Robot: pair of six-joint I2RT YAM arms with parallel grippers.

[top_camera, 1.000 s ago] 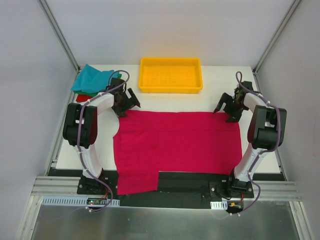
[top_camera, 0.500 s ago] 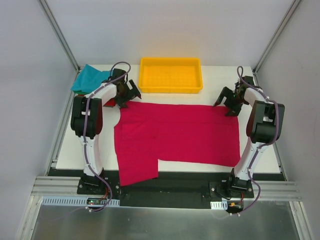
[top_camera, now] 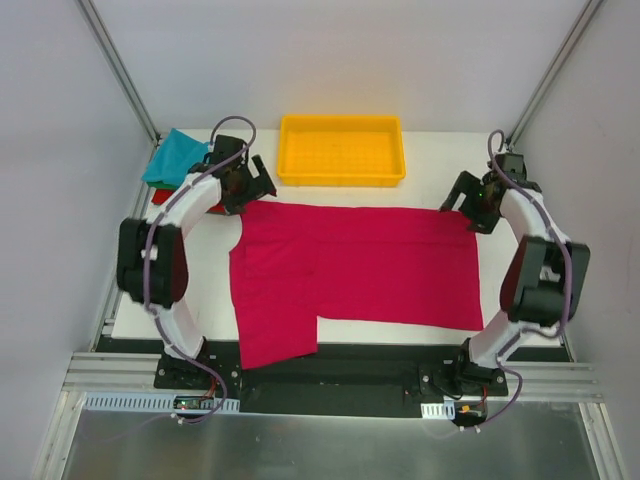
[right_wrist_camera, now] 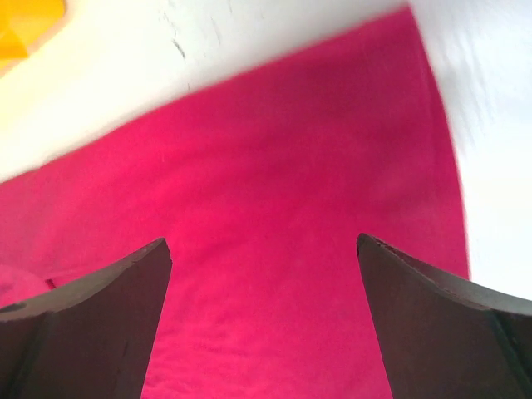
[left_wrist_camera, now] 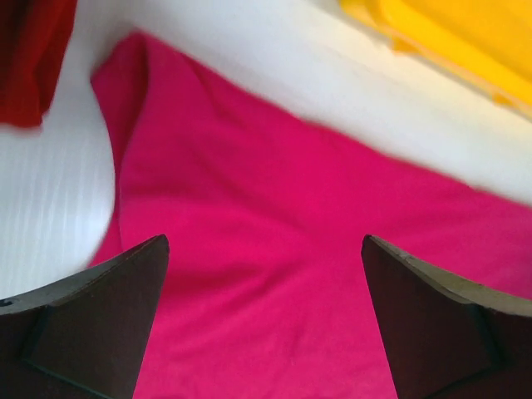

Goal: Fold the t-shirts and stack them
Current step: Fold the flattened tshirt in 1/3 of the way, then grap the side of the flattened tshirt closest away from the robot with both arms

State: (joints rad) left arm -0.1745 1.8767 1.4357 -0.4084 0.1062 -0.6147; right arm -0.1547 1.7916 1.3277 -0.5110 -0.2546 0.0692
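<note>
Spread wide and empty, the left gripper (top_camera: 252,194) and right gripper (top_camera: 465,208) hang with a far corner of the magenta t-shirt (top_camera: 365,265) just beneath each, lifting away after shifting the shirt.

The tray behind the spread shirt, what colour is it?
Yellow tray, clearest in the top external view.

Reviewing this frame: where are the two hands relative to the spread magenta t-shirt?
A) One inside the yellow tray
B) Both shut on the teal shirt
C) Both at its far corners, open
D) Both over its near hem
C: the left hand and right hand sit at the far corners of the magenta t-shirt, and both wrist views show the fingers spread wide with the cloth visible between them.
</note>
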